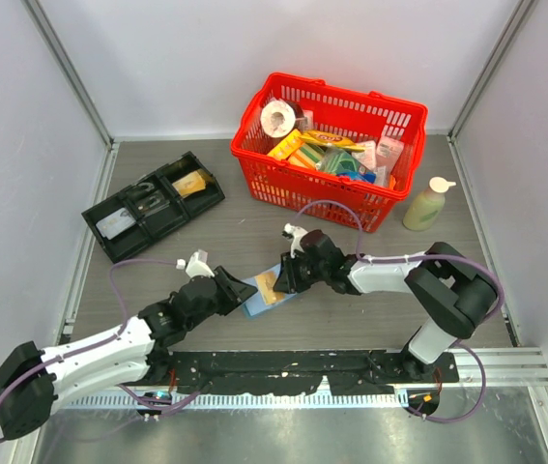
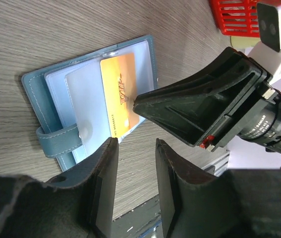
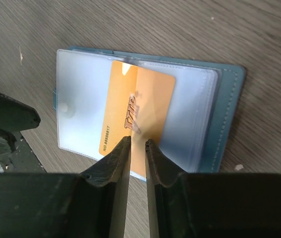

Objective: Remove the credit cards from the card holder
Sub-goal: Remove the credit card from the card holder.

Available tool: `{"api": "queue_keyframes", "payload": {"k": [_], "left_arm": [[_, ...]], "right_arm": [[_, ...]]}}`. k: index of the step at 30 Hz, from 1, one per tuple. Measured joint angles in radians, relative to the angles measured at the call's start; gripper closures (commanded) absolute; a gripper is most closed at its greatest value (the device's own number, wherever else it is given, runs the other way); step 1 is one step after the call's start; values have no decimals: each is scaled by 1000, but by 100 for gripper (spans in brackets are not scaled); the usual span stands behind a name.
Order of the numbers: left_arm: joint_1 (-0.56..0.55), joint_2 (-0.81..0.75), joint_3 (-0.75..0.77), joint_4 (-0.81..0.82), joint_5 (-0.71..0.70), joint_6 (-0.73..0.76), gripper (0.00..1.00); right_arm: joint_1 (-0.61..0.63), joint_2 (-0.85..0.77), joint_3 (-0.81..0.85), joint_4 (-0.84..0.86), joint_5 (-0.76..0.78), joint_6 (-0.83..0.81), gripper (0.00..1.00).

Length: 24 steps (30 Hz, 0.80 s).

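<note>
In front of the basket [image 1: 312, 193], the holder [image 3: 227, 114] is laid open on the counter [image 1: 254, 232], orange card [image 3: 145, 104] not yet drawn out. The right pincer [image 3: 137, 141] is set narrow at its edge, grip cannot be told; the left pincer [image 2: 135, 144] is released.

Robot lab test cell.
White panel walls [image 1: 283, 48] in aluminium framing [image 1: 68, 68] enclosed a grey wood-grain tabletop [image 1: 245, 237] edged by a black mounting rail [image 1: 283, 365].
</note>
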Motion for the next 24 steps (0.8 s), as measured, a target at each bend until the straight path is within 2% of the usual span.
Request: {"api": "queue_keyframes", "payload": {"k": [5,10,17,24], "left_arm": [[0,41,0,36,2,5,53],[10,182,0,114,13,3,53],[70,353,6,266,65,4,55],[76,445,29,354,109,4,55]], "right_arm": [[-49,6,-67,119,-72,69,77],[-81,12,-109,188,-119,110,77],[-97,13,-126,213,-148,128,78],[-102,15,-128,218,-158,133,77]]}}
